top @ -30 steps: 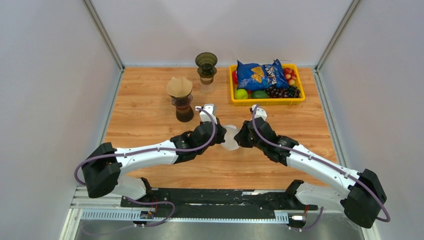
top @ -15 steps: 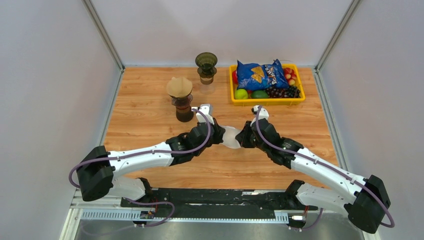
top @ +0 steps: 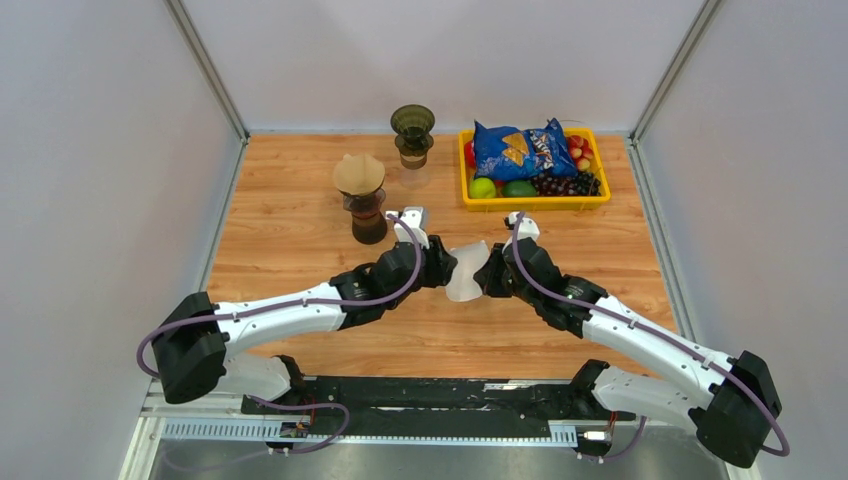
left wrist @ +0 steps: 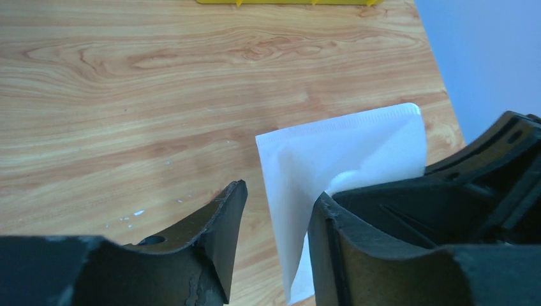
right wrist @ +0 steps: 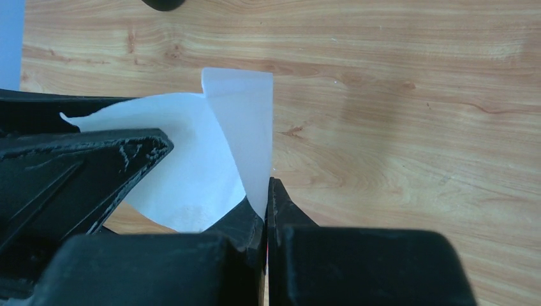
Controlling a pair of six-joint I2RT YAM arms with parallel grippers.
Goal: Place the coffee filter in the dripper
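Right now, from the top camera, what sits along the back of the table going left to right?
First the dripper with a brown filter → then the empty dripper → then the yellow basket of snacks and fruit.

— Where is there room to pass?
— Over bare wood along the left edge of the table [top: 280, 250], and by the right edge nearer than the yellow basket [top: 535, 205].
— What blocks?
— The basket fills the far right corner. A dark dripper [top: 412, 128] stands mid far edge, a brown-topped dripper [top: 361, 195] left of centre. The left gripper [top: 446, 268] and right gripper [top: 487, 273] crowd the centre.
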